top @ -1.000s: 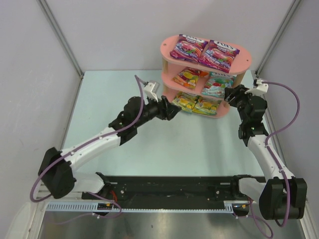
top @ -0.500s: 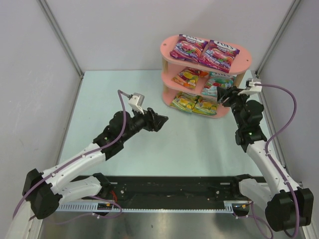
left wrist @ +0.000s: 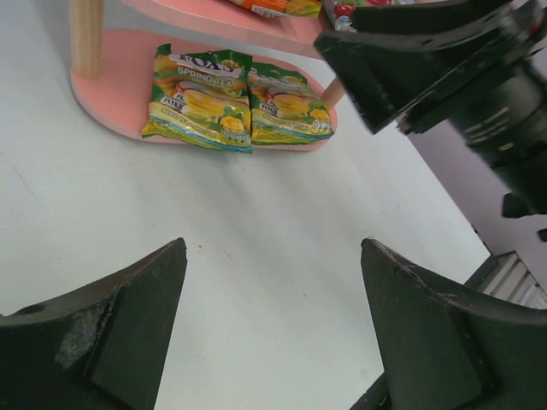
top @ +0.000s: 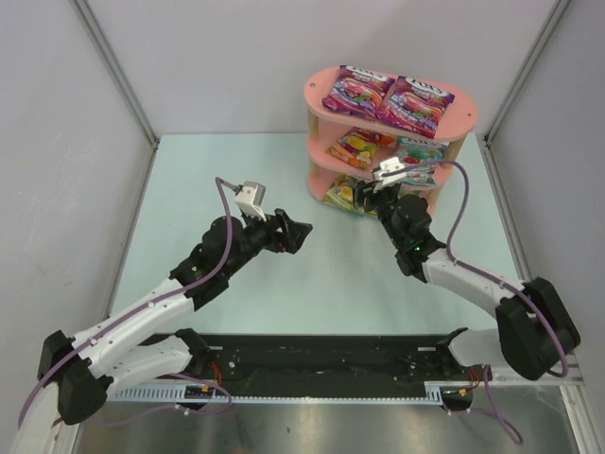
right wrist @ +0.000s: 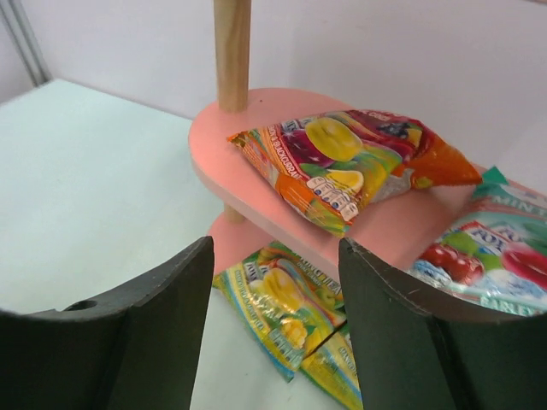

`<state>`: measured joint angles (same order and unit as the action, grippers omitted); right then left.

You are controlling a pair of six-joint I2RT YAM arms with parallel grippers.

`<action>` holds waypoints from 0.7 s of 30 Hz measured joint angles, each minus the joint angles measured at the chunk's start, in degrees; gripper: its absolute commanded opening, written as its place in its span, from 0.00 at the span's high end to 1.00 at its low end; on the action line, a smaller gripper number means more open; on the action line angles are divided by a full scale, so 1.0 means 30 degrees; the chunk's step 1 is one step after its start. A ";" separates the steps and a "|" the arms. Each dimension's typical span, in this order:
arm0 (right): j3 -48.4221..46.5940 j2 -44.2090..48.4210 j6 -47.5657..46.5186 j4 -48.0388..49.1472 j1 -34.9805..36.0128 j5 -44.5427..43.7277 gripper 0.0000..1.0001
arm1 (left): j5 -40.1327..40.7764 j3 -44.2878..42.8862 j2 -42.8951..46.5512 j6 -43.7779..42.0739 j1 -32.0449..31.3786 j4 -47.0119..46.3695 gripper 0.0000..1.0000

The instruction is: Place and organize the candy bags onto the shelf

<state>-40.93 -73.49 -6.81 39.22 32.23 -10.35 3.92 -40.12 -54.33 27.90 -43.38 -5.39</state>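
Note:
The pink shelf stands at the back right. Two purple-magenta candy bags lie on its top board. A red-orange bag and a teal-white bag lie on the middle board. A yellow-green bag lies on the bottom board; its twin is partly hidden behind my right gripper. That gripper is open and empty, just in front of the shelf. My left gripper is open and empty, over the table left of the shelf. The left wrist view shows both yellow-green bags.
The right wrist view shows the red-orange bag on the middle board, a wooden dowel, and the yellow-green bags below. My right gripper's black body is close by in the left wrist view. Grey walls enclose the table.
My left gripper has drawn back a little toward the left, empty. My right gripper has swung from the shelf's right end to its front.

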 measured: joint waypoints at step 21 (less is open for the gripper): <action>-0.2463 -0.5013 -0.5144 0.8495 0.0991 -0.1843 1.00 | 0.0117 0.0007 0.0401 -0.0474 0.0743 0.0772 0.12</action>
<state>-48.31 -88.53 -22.24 64.71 35.20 -15.88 4.27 -40.10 -53.12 26.48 -41.15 -3.07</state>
